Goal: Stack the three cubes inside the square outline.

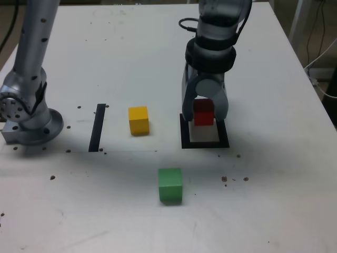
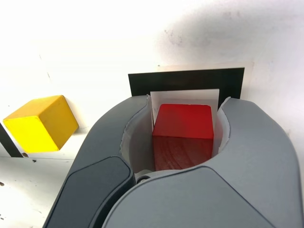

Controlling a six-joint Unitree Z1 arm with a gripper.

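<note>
My gripper [image 1: 204, 117] is shut on the red cube [image 1: 204, 112], which sits between the jaws over the back part of the square outline [image 1: 205, 144]. The wrist view shows the red cube [image 2: 183, 135] gripped between the two grey fingers, with the outline's black frame [image 2: 185, 78] and white centre just beyond it. Whether the cube rests on the table or hangs slightly above it I cannot tell. A yellow cube [image 1: 138, 119] [image 2: 42, 122] stands on the table to the exterior view's left of the outline. The green cube [image 1: 170, 185] lies nearer the front, apart from both.
A straight black tape strip [image 1: 97, 127] lies to the exterior view's left of the yellow cube. The arm's base [image 1: 26, 110] stands at the table's left edge in that view. Small dark specks dot the white tabletop [image 1: 263, 200].
</note>
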